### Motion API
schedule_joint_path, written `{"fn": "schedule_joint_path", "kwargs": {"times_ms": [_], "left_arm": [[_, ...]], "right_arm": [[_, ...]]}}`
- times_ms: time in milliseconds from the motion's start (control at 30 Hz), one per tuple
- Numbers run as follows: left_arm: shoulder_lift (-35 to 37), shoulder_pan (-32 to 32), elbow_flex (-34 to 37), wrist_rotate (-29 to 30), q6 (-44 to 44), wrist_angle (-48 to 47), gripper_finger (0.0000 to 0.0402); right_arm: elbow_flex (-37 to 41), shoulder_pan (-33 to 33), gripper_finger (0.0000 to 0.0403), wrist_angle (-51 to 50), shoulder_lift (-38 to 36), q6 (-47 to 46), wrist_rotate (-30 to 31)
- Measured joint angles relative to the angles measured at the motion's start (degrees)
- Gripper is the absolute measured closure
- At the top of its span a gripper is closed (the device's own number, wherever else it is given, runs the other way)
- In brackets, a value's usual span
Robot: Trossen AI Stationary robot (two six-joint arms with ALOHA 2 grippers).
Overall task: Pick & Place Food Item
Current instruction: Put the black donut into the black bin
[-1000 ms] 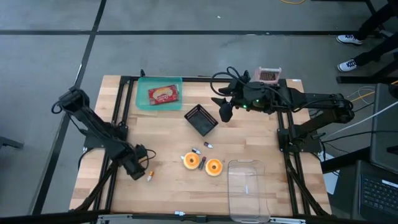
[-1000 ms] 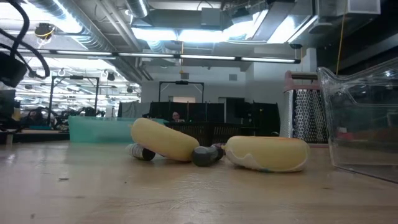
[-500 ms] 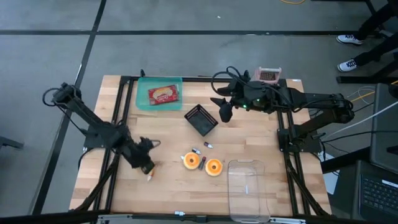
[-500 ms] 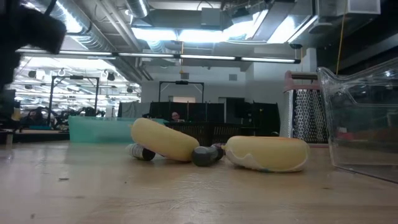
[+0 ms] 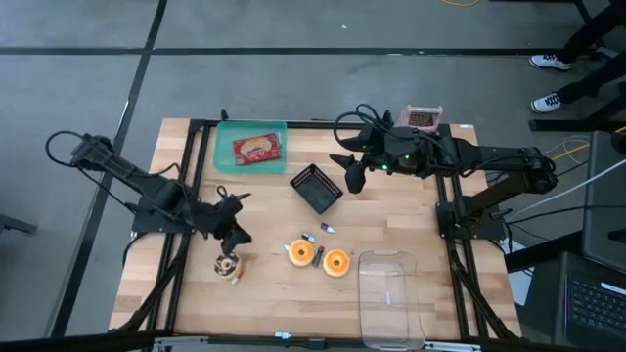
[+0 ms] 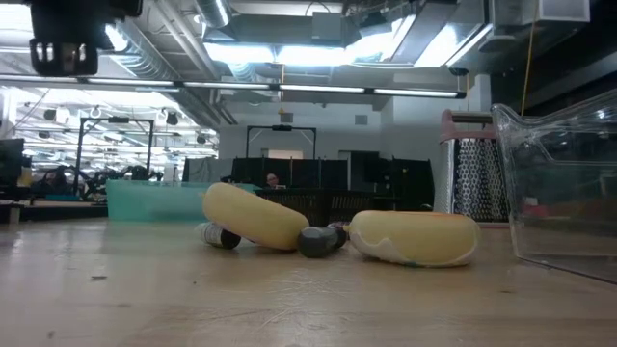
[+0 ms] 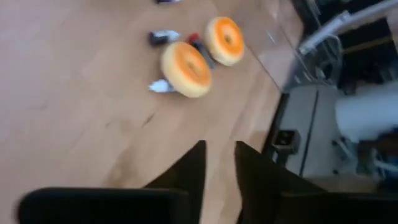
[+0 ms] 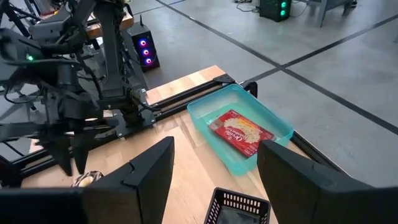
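Observation:
A red food packet [image 5: 259,149] lies in a teal tray [image 5: 223,156] at the far left. Two orange doughnuts [image 5: 301,252] [image 5: 336,262] rest on the wood near the middle. My left gripper [image 5: 238,238] hangs above the near left, slanting down. In its wrist view [image 7: 221,146] its fingers stand slightly apart and hold nothing. A small brown and white thing [image 5: 227,266] sits on the table just nearer than its tips. My right gripper [image 5: 354,176] hangs open, high above the far middle, beside a black basket [image 5: 316,188].
A clear plastic container [image 5: 391,293] stands at the near right. Small bottle-like bits [image 5: 326,228] lie around the doughnuts. A pink-topped box [image 5: 424,117] sits at the far right edge. There is bare wood between the tray and the doughnuts.
My left gripper has risen from the table at the near left. It has gone toward the far and right sides, tipping up from pointing down to a slant. Where it stood, the small brown and white thing now shows. My right arm has kept still.

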State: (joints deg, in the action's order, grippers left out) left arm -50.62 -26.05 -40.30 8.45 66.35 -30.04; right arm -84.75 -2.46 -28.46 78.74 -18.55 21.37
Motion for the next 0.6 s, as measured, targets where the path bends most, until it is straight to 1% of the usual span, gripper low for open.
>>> {"fn": "schedule_joint_path", "kwargs": {"times_ms": [167,267,367,467,600], "left_arm": [[-2.6,0.2,-0.6,-6.9,-8.6,-5.0,0.0223],[-5.9,-0.7,-0.6,-10.3,-16.5,-9.1,0.0188],[-10.1,-1.6,-0.6,-12.2,-23.3,-13.0,0.0172],[-13.6,-1.8,-0.6,-13.5,-27.7,-16.5,0.0167],[-16.0,-1.8,-0.6,-13.9,-31.5,-16.7,0.0167]], "right_arm": [[0.0,0.0,0.0175,0.1,0.0,-0.1,-0.1],[0.0,0.0,0.0175,0.1,0.0,-0.1,-1.5],[0.0,0.0,0.0175,0.1,0.0,-0.1,-1.5],[0.0,0.0,0.0175,0.1,0.0,-0.1,-1.5],[0.0,0.0,0.0175,0.1,0.0,-0.3,-1.6]]}}
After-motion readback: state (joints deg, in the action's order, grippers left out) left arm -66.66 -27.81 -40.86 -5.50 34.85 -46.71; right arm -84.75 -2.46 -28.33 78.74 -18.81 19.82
